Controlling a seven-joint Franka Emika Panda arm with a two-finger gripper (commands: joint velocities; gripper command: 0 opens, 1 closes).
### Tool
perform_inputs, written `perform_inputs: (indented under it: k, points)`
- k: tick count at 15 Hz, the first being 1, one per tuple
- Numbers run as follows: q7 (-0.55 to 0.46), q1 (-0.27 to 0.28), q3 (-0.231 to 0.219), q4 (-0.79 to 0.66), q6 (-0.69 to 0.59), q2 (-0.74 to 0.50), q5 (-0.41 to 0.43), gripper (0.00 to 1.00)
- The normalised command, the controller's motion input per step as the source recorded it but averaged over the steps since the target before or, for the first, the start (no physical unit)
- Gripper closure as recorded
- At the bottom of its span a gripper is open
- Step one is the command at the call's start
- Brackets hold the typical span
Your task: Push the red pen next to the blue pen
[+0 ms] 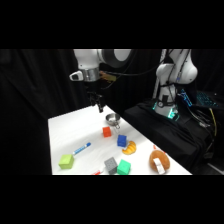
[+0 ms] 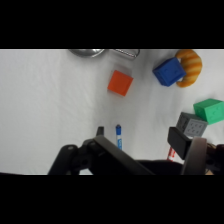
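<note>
Though several things lie on the desk (image 1: pixel 65 130), none of them carries writing or a label that can be read. The blue pen (image 1: pixel 81 148) is a slim stick with blue ends and a whitish middle, lying at a slant on the near left part of the desk, beyond the green cube (image 1: pixel 66 161) and well apart from the other blocks; in the wrist view only its blue end (image 2: pixel 118 136) and part of its whitish middle show, the rest hidden behind the black linkage. The red pen (image 1: pixel 97 173) is only a short red sliver at the desk's near edge, just left of the grey cube (image 1: pixel 110 165), and its near end is cut off by the picture's lower border; in the wrist view a small red patch (image 2: pixel 170 156) beside the linkage may be the same pen, but that is hard to tell. The two pens lie well apart. The gripper (image 1: pixel 99 106) hangs over the far side of the desk, near the metal cup (image 1: pixel 112 120), and the jaws are spread. A red cube (image 1: pixel 107 132), a blue cube (image 1: pixel 122 140), a teal cube (image 1: pixel 123 167) and an orange croissant-like toy (image 1: pixel 130 148) fill the middle, and a brown ring-shaped toy (image 1: pixel 159 161) sits at the right edge
</note>
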Motion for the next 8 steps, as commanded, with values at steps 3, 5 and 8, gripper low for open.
perform_inputs:
  k: [3,5,8]
  points:
    - [0.13,-0.011,0.039,0.09,0.01,0.09,-0.035,0.00]
    - [0.22,0.018,0.050,0.26,0.00,0.22,-0.024,0.00]
    - [0.26,0.073,0.066,0.41,-0.03,0.32,-0.090,0.00]
